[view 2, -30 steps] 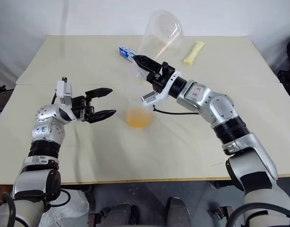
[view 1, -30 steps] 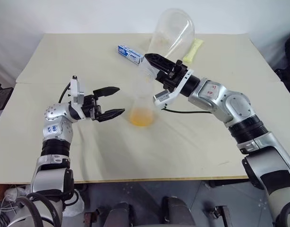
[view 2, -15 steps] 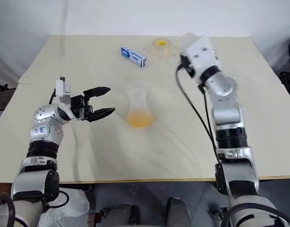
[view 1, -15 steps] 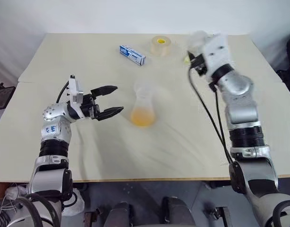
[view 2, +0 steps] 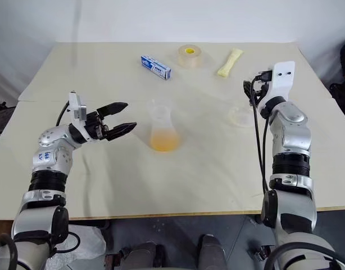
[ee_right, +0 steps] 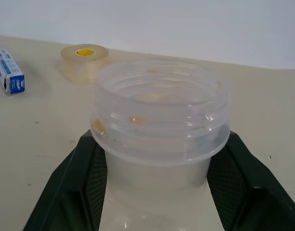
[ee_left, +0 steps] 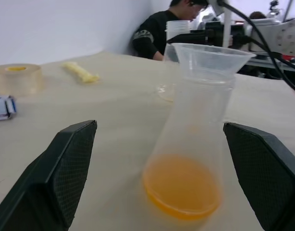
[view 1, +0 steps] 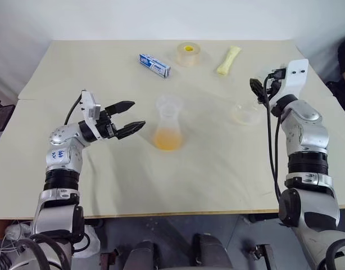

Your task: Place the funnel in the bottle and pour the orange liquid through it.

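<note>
Through the head camera I am seeing the bottle (view 1: 168, 126) standing upright at the middle of the table (view 1: 206, 169), its long axis vertical and its neck pointing up. The funnel (view 1: 168, 104) is sitting in that neck, flared rim upward. The orange liquid (view 1: 168, 139) is lying as a shallow pool in the wide base. The left claw (view 1: 137, 114) is hovering just beside the bottle, spread wide and touching nothing. The right claw (view 1: 255, 91) is well apart, at a clear jar (view 1: 246, 114) standing on the table. A tape roll (view 1: 189, 53), a small box (view 1: 154, 64) and a yellow packet (view 1: 228, 60) are lying along the far side.

In the left wrist camera the bottle is rising between the two spread fingers, clear of both. A person (ee_left: 157, 33) is sitting beyond the table.

In the right wrist camera the claw is straddling the jar below its threaded rim, mouth up; I cannot tell whether it is clamping.
</note>
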